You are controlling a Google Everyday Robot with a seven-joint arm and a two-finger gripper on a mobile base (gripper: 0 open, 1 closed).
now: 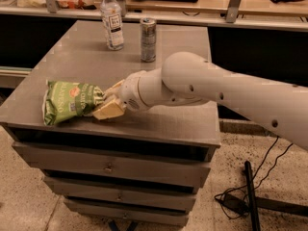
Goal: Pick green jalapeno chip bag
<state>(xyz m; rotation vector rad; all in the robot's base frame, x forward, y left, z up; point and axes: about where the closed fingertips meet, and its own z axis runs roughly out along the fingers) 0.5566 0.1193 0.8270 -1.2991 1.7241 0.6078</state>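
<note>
Green jalapeno chip bag lies flat near the front-left edge of the worktop, not lifted. Tool is at the bag's right end, touching it; clenched or not, cannot tell. Judged: approach done, lift remains.
</note>
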